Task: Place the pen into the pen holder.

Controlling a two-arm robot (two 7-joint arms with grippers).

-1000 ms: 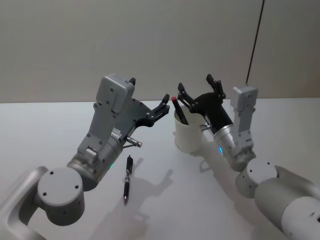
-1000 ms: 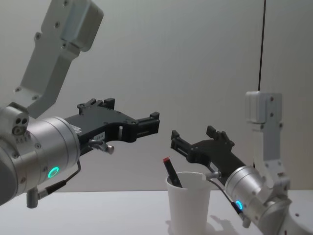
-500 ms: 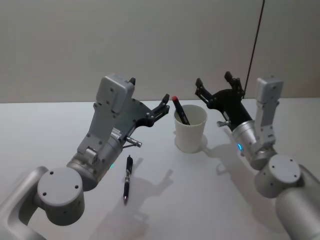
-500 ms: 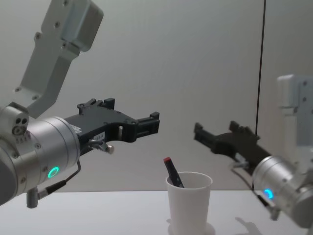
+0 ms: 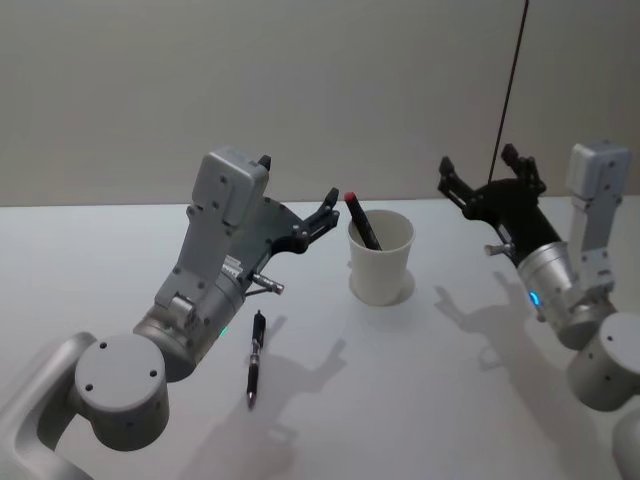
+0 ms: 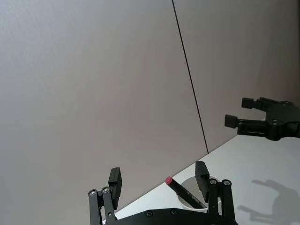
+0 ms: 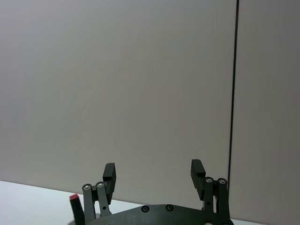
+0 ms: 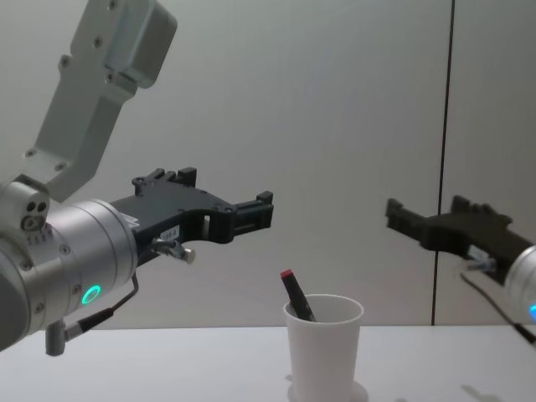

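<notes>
Head view: the pen holder [image 5: 381, 262], a plain white tapered cup with a rolled rim, stands upright on the white table [image 5: 480, 400]; a dark pen [image 5: 361, 221] with a red tip leans inside it, the tip rising above the rim. The left gripper [image 5: 297, 181] hangs in the air just beside the cup on its left, jaws spread and empty; the right gripper [image 5: 478, 162] is raised well apart on the cup's right, also spread and empty. A second pen [image 5: 255, 358], black, lies flat on the table below the left arm. Left wrist view: the red-tipped pen [image 6: 183, 192] shows between the parted left fingers, the right gripper [image 6: 240, 111] farther off. Right wrist view: the right fingers [image 7: 197, 169] stand wide apart, and the red tip shows beside one of them. Chest view: the cup [image 8: 325, 356] stands between the two raised grippers, below both, with neither touching it.
</notes>
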